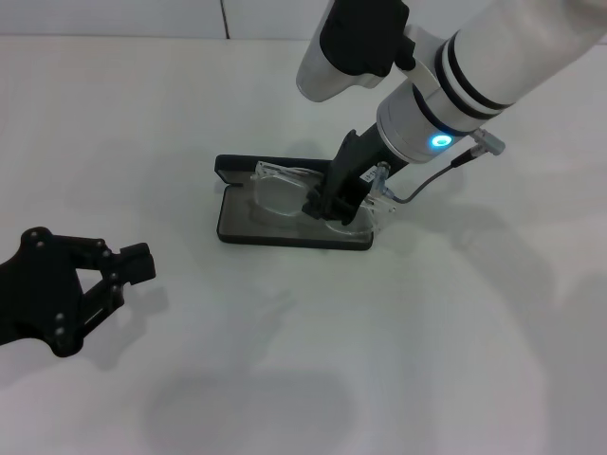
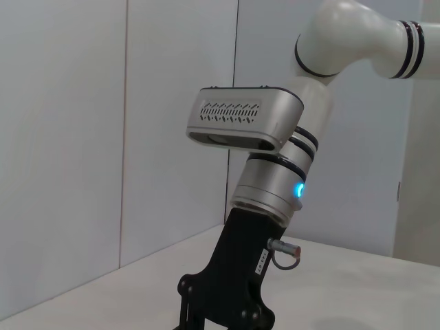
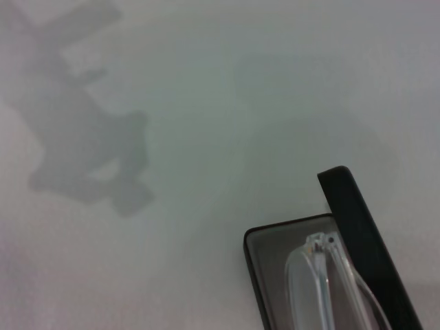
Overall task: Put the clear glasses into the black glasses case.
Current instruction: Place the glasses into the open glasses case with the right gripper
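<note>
Clear plastic against grey lining: the clear glasses (image 1: 285, 194) are just over the open black glasses case (image 1: 242, 230) on the white bench (image 1: 455, 332). My right gripper (image 1: 327, 207) is low and grips them. My left gripper (image 1: 133, 265) idles apart, nearly closed. Laying them in, letting go and withdrawing seem to remain.

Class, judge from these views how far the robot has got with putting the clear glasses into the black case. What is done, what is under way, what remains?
Done: the black glasses case lies open on the table, and the clear glasses are over its tray.
In hand: the right gripper is down at the glasses.
Left: laying the glasses in and withdrawing that arm.
The left gripper waits apart, empty.
</note>
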### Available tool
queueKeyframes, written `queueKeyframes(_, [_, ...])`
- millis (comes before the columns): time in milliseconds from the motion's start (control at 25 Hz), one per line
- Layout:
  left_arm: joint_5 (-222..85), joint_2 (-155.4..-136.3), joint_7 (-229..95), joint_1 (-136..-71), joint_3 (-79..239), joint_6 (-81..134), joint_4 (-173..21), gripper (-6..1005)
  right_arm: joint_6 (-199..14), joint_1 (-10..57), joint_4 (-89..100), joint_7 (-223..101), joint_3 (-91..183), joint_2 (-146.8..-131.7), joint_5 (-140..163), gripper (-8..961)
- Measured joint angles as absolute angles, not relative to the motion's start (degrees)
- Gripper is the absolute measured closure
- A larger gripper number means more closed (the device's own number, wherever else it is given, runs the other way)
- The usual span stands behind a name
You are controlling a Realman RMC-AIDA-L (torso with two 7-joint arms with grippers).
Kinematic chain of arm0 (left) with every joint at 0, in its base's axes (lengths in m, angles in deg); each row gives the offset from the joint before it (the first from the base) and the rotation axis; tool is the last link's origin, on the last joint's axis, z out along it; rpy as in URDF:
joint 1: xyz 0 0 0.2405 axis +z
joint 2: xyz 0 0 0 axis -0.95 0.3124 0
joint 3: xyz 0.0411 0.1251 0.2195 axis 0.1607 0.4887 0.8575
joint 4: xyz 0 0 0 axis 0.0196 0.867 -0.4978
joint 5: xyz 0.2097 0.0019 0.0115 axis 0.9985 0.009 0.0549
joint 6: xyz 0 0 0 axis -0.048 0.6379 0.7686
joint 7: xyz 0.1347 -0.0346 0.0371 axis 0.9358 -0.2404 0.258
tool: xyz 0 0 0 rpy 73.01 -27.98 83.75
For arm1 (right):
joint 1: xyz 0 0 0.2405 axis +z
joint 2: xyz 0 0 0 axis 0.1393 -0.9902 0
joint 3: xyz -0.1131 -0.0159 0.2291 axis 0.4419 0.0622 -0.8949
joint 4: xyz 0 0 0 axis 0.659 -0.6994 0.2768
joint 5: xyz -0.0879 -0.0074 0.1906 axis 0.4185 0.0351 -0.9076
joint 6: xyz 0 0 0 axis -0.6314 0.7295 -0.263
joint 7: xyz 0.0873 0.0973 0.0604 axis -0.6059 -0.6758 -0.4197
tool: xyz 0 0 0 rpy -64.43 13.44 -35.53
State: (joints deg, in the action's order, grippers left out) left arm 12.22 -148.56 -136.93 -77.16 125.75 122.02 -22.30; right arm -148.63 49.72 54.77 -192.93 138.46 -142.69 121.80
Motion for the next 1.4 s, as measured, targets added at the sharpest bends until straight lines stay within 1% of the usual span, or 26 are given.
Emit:
queueKeyframes(440, [12.23,-148.56,-136.93,-77.28,125.75,121.94,-22.30,928,-147.18,50.25,54.81,-192.85,142.55,-142.69,122.29,831])
queueKeyframes(1400, [12.22,-148.56,-136.93,-77.91,125.75,121.78,-22.30,929,-145.74,50.27,54.78,-192.77,142.57,-142.69,121.98,829])
